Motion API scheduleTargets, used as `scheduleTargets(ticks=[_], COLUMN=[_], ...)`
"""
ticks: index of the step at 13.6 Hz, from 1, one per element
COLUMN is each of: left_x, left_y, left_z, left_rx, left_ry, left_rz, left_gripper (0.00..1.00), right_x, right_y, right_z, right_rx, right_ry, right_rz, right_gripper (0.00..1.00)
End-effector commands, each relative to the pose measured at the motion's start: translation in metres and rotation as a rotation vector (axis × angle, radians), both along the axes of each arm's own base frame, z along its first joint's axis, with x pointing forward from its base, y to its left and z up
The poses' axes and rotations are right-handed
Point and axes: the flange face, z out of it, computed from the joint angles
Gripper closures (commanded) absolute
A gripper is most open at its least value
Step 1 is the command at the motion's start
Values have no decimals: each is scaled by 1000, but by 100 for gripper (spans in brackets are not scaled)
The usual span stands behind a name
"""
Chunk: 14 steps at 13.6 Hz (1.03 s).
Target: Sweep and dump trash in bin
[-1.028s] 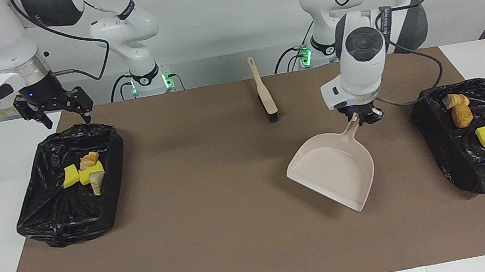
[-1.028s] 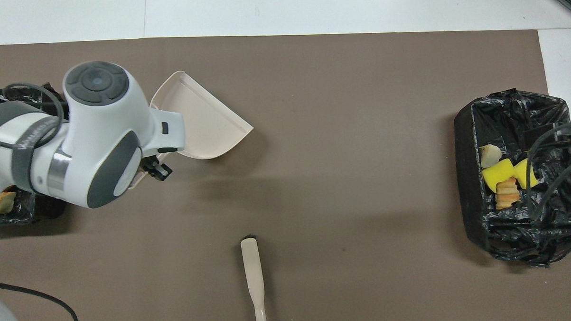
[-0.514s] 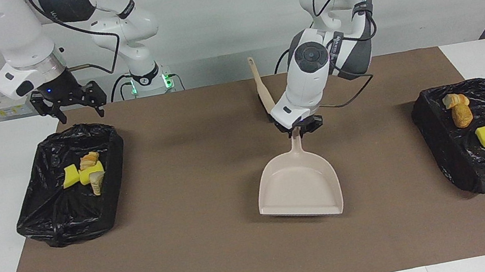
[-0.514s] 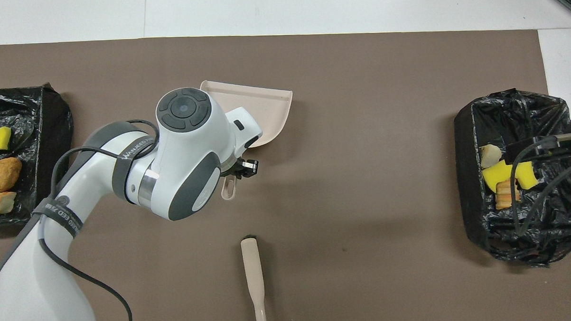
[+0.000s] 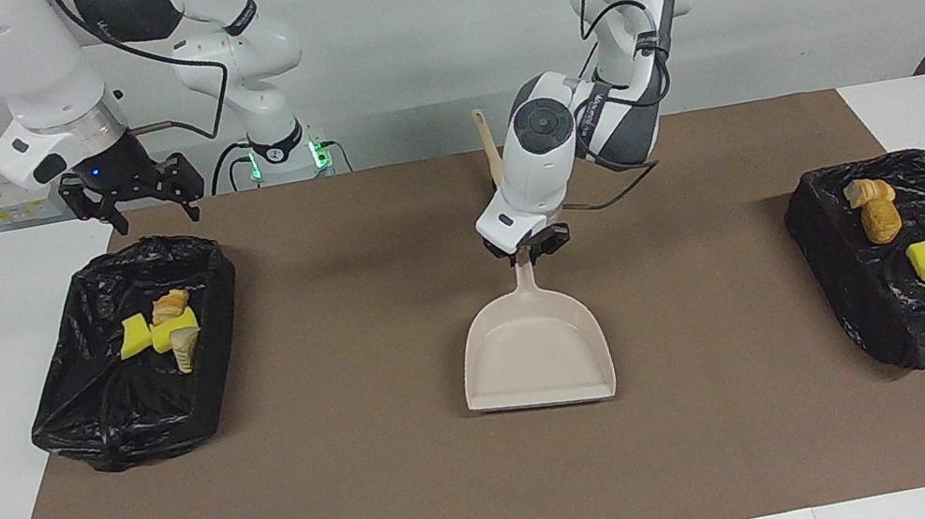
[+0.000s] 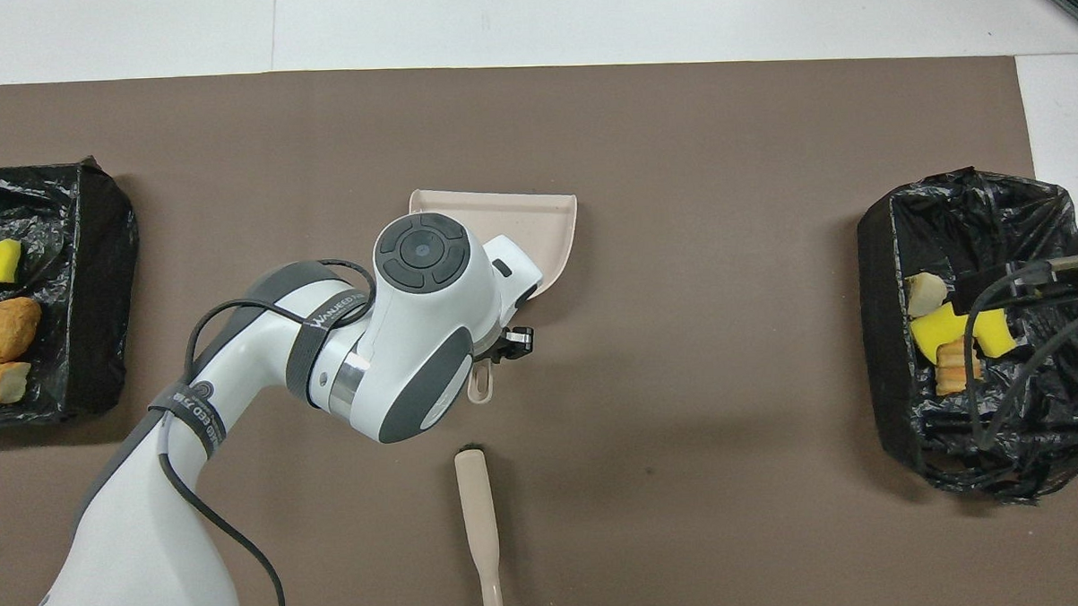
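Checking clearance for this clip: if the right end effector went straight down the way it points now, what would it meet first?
The right end effector, open, hangs over the mat-side rim of the black-lined bin holding sponge chunks. Going down, it would probably meet that rim's bag first, though depth is unclear.

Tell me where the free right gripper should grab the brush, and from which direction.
Grip the brush by its slim beige handle, around the middle, coming straight down from above. It lies flat on the brown mat, handle running toward the robots and dark bristle end pointing to the dustpan, so fingers closing across the handle's narrow width should fit. The right gripper is open over the bin's edge.
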Motion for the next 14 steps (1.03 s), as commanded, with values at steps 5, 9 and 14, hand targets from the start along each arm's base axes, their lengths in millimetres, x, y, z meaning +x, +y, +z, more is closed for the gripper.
scheduleTargets(ticks=[5,9,14], left_x=[-7,18,31], left_y=[23,137,277], left_z=[26,78,148], left_rx=[31,73,22], left_ry=[13,4,-71], left_rz=[27,61,-82], left_gripper=[0,0,0], right_x=[-9,-6,-2], right_y=[16,14,3], right_z=[2,2,5], right_rx=[65,50,21], right_ry=[2,-1,-12], right_rz=[27,29,30], right_gripper=[0,0,0])
